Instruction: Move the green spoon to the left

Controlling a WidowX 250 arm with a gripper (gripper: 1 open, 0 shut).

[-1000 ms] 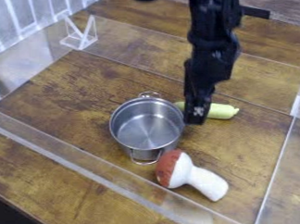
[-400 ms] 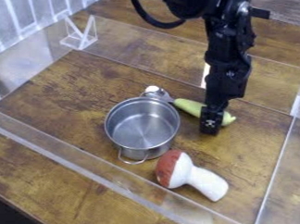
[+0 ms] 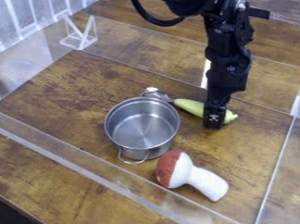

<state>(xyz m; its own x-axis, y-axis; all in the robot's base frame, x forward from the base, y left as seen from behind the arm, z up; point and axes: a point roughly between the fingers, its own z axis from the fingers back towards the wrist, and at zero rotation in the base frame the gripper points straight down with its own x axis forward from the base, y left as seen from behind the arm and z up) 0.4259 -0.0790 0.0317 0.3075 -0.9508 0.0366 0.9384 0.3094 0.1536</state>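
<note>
Across the table [image 3: 54,110], the steel pot [image 3: 142,129] sits just beside the spoon [image 3: 202,109], which lies behind the mushroom [image 3: 192,174]. Over its handle the claw [image 3: 212,117] stands spread; grasp, lift and leftward move all seem left to do.

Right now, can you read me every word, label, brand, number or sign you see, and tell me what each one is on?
None: no readable text shows on the pot, the mushroom toy, the green spoon or the table.
</note>
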